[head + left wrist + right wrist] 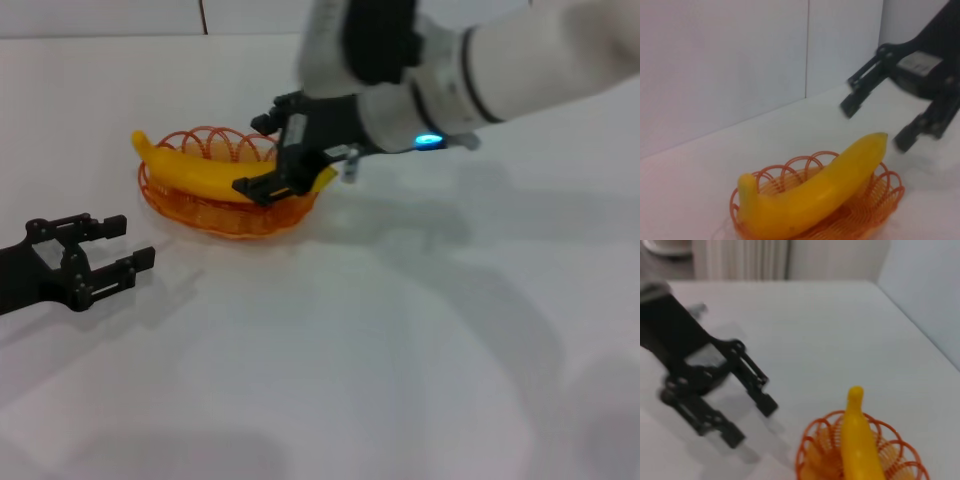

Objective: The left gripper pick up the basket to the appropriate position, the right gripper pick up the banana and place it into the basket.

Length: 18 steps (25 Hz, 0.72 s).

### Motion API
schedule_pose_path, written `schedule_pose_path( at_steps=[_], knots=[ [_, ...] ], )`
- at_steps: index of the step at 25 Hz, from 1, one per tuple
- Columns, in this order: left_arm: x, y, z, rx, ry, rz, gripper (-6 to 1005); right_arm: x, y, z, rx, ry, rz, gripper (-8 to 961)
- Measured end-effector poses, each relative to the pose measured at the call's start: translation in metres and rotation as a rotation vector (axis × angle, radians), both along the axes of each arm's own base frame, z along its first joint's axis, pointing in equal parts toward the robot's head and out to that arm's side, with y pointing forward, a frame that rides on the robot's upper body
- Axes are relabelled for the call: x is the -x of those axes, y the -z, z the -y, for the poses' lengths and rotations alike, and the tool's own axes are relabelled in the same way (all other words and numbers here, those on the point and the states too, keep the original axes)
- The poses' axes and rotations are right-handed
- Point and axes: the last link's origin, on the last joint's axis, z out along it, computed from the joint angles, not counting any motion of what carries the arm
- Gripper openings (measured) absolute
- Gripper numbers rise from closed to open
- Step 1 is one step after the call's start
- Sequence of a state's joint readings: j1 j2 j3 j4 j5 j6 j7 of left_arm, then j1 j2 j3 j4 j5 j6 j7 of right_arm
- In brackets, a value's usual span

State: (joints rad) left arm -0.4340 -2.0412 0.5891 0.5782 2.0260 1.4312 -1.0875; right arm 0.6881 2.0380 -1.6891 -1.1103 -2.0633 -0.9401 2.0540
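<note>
A bright yellow banana (pixel 205 174) lies across the small orange wire basket (pixel 228 216), its stem end jutting past the basket's left rim and its other end reaching the right rim. In the left wrist view the banana (pixel 815 192) rests inside the scalloped basket (pixel 880 200), one end lifted over the rim toward the black fingers hanging beyond it. The right wrist view shows the banana (pixel 859 440) lying lengthwise in the basket (pixel 812 450), its tip rising above the looping wire.

The right end effector (pixel 282 150) sits at the basket's right side, just over the banana's right end, its two black fingers spread apart on either side of the fruit; one finger lies close along the banana's near side, and it is hard to tell whether it touches. The same end effector (pixel 882 125) shows in the left wrist view with its fingers parted and air between them, above the banana's raised end.

The left end effector (pixel 120 245) rests low over the white table (pixel 400 340), near and left of the basket and apart from it, fingers open and pointing right with nothing between them. It appears again in the right wrist view (pixel 752 420), fingers spread beside the basket.
</note>
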Motion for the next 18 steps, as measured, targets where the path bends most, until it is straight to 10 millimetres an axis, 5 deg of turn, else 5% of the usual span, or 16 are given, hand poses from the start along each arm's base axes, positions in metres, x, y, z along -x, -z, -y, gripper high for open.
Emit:
schedule_pose_path(
  at_steps=[7,18],
  knots=[
    [0.001,-0.001,0.001,-0.01,-0.001,0.004,577,-0.048,-0.041,0.004,0.027,0.082,-0.183,775],
    [0.003,-0.002,0.002,-0.022,-0.005,0.006,577,-0.121,-0.064,0.017,0.003,0.204,-0.28,774]
  ],
)
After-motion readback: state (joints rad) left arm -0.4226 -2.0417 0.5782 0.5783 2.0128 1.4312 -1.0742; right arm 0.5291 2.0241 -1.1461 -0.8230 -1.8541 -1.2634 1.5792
